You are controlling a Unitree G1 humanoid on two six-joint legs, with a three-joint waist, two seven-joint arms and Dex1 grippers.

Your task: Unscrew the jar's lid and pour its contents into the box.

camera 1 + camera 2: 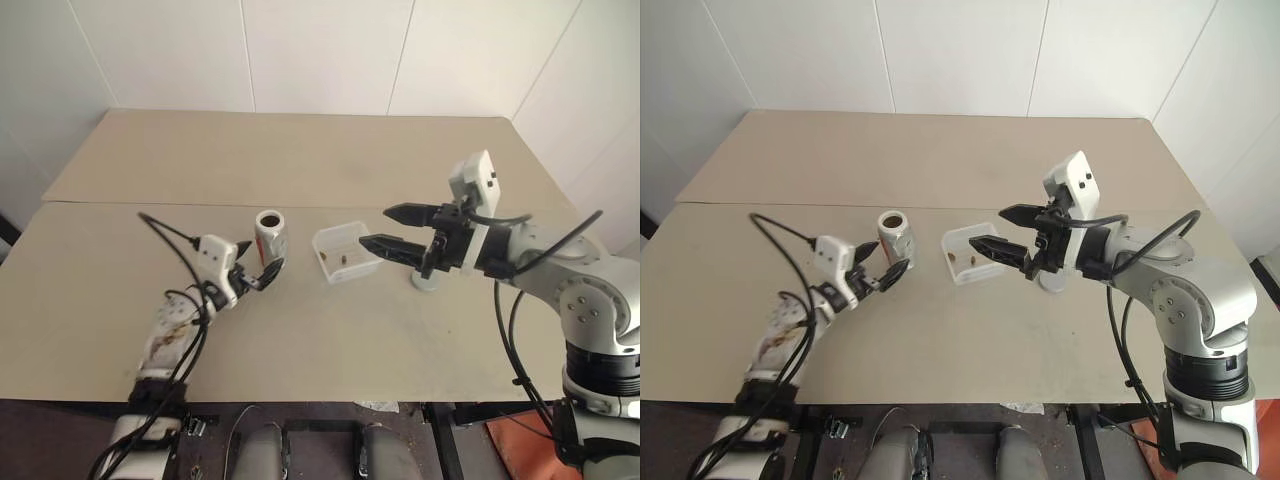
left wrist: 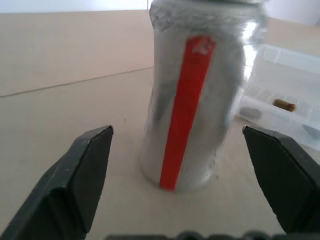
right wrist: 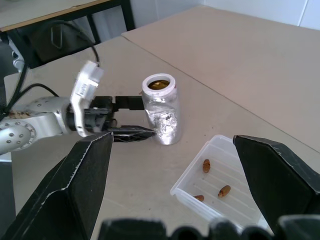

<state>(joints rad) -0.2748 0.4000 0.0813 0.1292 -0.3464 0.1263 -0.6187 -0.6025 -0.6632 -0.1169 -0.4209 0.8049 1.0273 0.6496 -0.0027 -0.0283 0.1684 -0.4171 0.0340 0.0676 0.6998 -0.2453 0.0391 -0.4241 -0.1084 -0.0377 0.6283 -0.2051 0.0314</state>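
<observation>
The tan table [image 1: 300, 150] meets white wall panels behind. The right tool [image 1: 398, 230], fingers apart and empty, hovers just beside the box [image 1: 345, 251], which holds the brown bits [image 3: 214, 182]; the lid [image 1: 426, 280] lies beneath it. The jar [image 1: 269, 236] stands upright, mouth open upward, between the left tool's [image 1: 257, 266] spread fingers, untouched.

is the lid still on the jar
No, the jar stands open-mouthed on the table, and brown bits already lie in the box.
</observation>
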